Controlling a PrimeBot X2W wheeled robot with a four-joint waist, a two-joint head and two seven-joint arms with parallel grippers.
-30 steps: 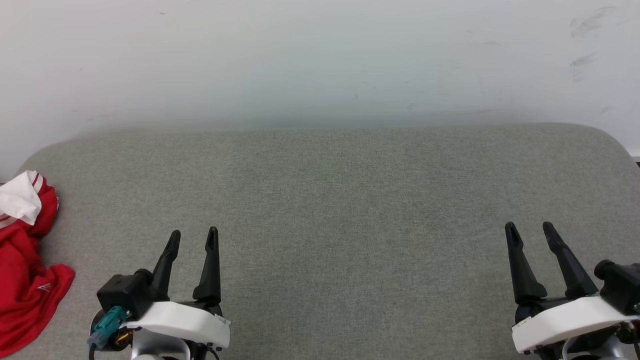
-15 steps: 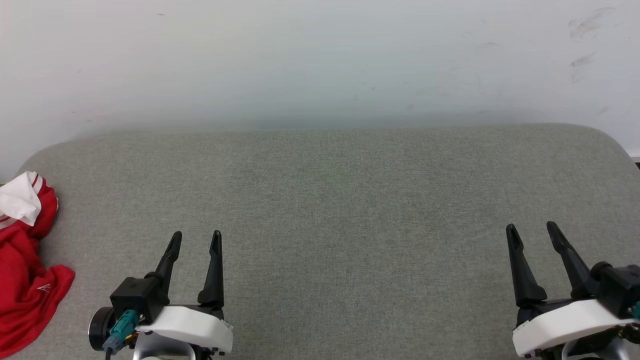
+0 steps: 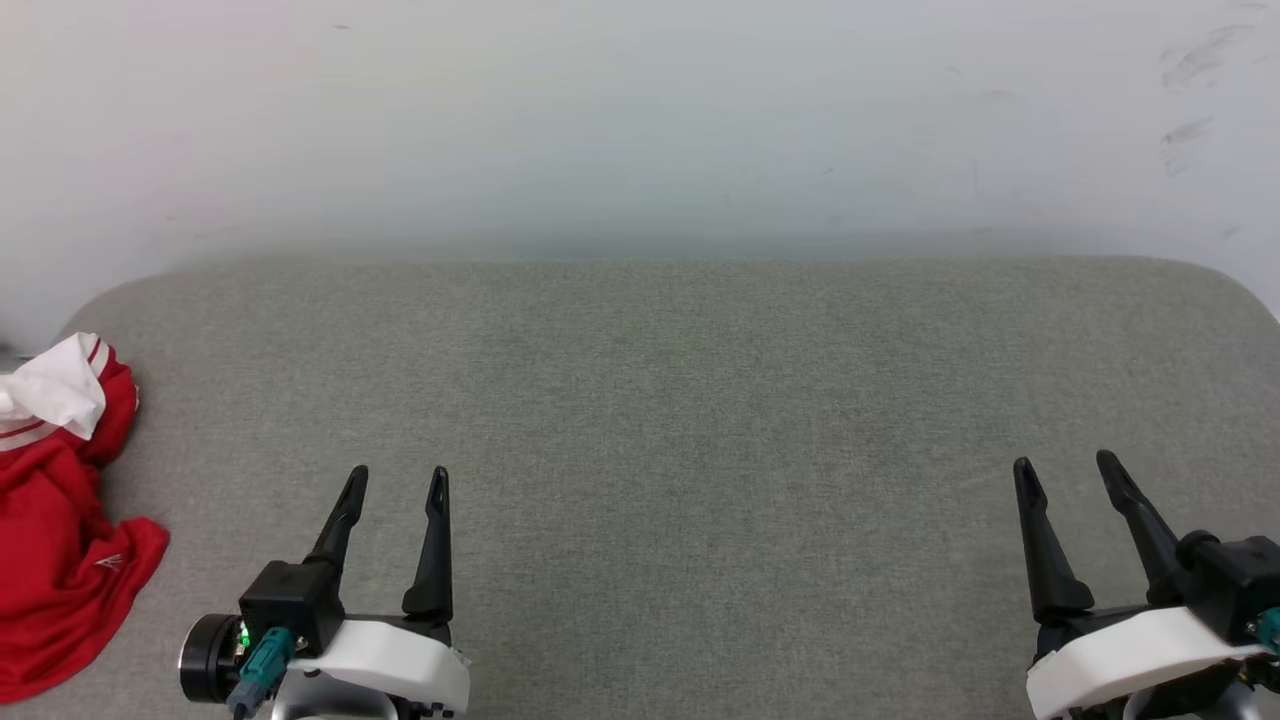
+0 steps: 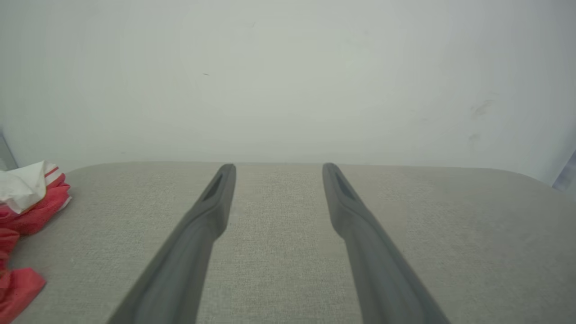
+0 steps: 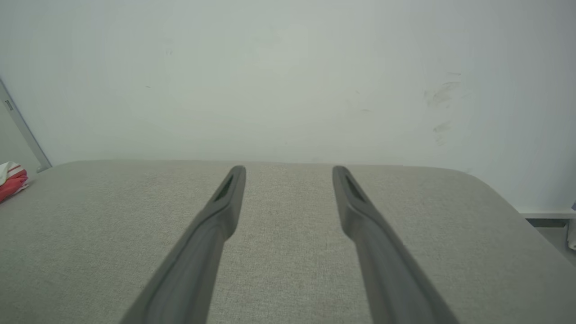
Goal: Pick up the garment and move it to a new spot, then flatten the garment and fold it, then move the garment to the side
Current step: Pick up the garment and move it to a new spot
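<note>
Head view: your left gripper (image 3: 399, 472) sits at the lower left and your right gripper (image 3: 1063, 460) at the lower right, both well above the grey cushion (image 3: 700, 400). On each, the 2 fingers point up the picture toward the wall (image 3: 640, 120). Both are released, with bare fabric showing in the gap and nothing gripped. The left fingers stand nearly parallel, while the right ones lean slightly left. The garment (image 3: 60, 560) lies crumpled at the cushion's far left edge, red with a white striped sleeve on top, well apart from the left gripper.

Against 1 s ago, the whole picture has slid a little right and turned slightly clockwise, wall marks included, so your camera moved. The garment keeps its shape and its place on the cushion. Your left wrist has rolled: its black housing and teal plug now sit lower, closer under the fingers. The right gripper's housing has also dropped slightly.

Left wrist view: the left gripper (image 4: 277, 166) is spread wide and level over the cushion (image 4: 405, 234), tips toward the wall. The garment (image 4: 27, 211) is at the left edge, clear of the fingers.

Right wrist view: the right gripper (image 5: 289, 168) is likewise spread and empty. The garment (image 5: 11, 180) is a small red and white patch at the far left edge.
</note>
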